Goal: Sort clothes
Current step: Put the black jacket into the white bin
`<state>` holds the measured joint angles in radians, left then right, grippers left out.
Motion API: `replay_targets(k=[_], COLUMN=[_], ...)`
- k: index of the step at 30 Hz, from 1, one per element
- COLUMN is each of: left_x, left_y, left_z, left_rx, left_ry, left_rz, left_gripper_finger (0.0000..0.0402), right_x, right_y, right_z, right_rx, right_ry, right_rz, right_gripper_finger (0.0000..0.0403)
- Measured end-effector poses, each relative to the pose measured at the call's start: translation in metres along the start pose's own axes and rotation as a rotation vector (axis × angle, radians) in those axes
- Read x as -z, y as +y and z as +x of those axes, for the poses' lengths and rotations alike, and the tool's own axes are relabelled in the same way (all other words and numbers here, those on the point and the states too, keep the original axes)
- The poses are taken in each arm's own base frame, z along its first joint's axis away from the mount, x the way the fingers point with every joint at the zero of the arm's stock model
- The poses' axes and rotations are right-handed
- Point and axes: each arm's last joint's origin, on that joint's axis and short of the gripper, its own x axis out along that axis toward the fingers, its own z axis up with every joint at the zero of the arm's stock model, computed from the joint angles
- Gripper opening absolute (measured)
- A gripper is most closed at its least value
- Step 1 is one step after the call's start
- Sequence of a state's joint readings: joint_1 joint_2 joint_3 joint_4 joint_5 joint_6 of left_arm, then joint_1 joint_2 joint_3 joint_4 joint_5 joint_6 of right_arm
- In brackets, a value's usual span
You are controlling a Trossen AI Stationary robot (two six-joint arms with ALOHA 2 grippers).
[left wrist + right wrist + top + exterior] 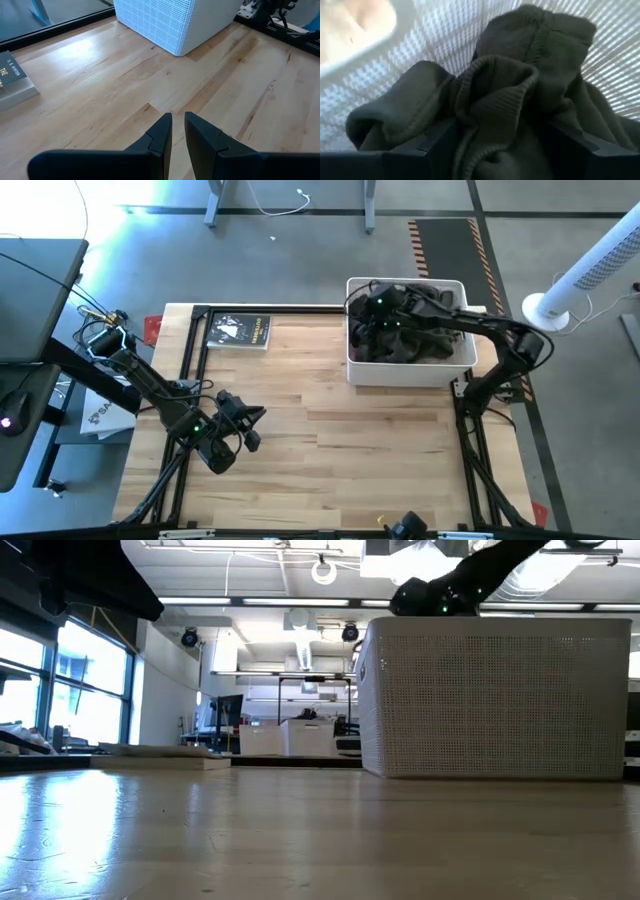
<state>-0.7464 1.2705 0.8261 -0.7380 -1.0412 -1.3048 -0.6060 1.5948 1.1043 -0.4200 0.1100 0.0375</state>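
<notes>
Dark grey-olive clothes (440,345) lie heaped in the white lattice basket (405,375) at the table's far right. My right gripper (375,320) reaches down into the basket. It is open, and a ribbed bunch of the dark olive garment (500,95) bulges between its fingers (440,145). My left gripper (250,428) hovers over bare wood at the table's left. It is shut and empty in the left wrist view (178,130). I see no black, beige or pink garments. My right gripper stands open in the heap from above, pointing down. One finger (437,142) and the other (572,145) lie against the garment's ribbed fold (495,120), which rises between them. The garment rests in the basket against its wall, slack and bunched.
A small dark booklet (240,331) lies flat near the table's far left edge. The basket's tall wall (500,700) stands at the far right. Bare wooden table (340,440) spreads between the arms. A black frame (190,350) runs around the table.
</notes>
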Motion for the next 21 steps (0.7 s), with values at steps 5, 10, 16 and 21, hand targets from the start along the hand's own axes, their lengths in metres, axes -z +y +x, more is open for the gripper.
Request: replay_targets(k=[5,10,16,21], left_x=[0.000,0.000,0.000,0.000], left_y=[0.000,0.000,0.000,0.000], left_z=[0.000,0.000,0.000,0.000], left_rx=[0.000,0.000,0.000,0.000], left_ry=[0.000,0.001,0.002,0.002], left_rz=[0.000,0.001,0.001,0.001], left_gripper_finger=[0.0048,0.0048,0.0048,0.0048], right_x=[0.004,-0.001,0.022,0.062], right_y=[0.004,0.016,0.028,0.034], right_z=[-0.022,-0.096,-0.167,-0.160], right_rx=[0.020,0.061,0.145,0.145], right_ry=[-0.026,-0.243,-0.384,-0.305], right_rz=[-0.010,-0.010,0.051,0.154], right_gripper_finger=[0.0240,0.0238,0.0238,0.0238])
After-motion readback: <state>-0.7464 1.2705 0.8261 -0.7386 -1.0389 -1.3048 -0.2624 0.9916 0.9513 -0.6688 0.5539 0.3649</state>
